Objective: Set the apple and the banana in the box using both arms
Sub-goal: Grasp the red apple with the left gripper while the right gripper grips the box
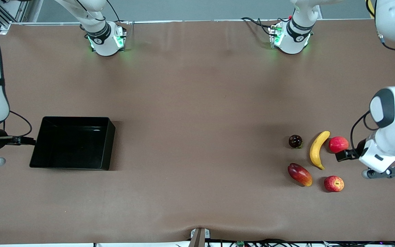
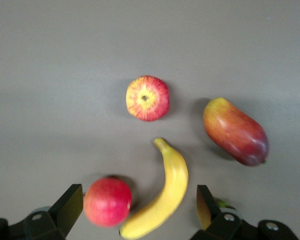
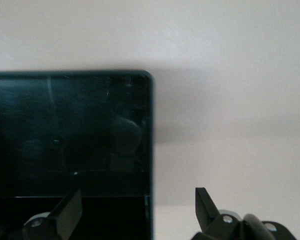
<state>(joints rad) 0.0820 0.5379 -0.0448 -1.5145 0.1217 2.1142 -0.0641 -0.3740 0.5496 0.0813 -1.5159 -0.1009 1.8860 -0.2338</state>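
Table (image 1: 197,103) brown, 2 arms based along its top edge. Box (image 1: 72,143) sits at the right arm's end, nothing in it. Right gripper (image 3: 137,210) hangs over the box's wall, fingers spread wide, holding nothing; in the front view it's mostly in sight near the frame edge. Left gripper (image 2: 139,207) is over the fruit cluster at the left arm's end, fingers spread, nothing between them pinched; probably above the red fruit and banana, height hard to judge. Banana (image 1: 318,149) lies on the table, between a dark round fruit (image 1: 295,141) and the plain red fruit (image 1: 338,144). Mango (image 1: 299,174) is nearer the camera than the banana. Apple (image 1: 333,183) is just beside the mango, apart from it, stem dimple up.
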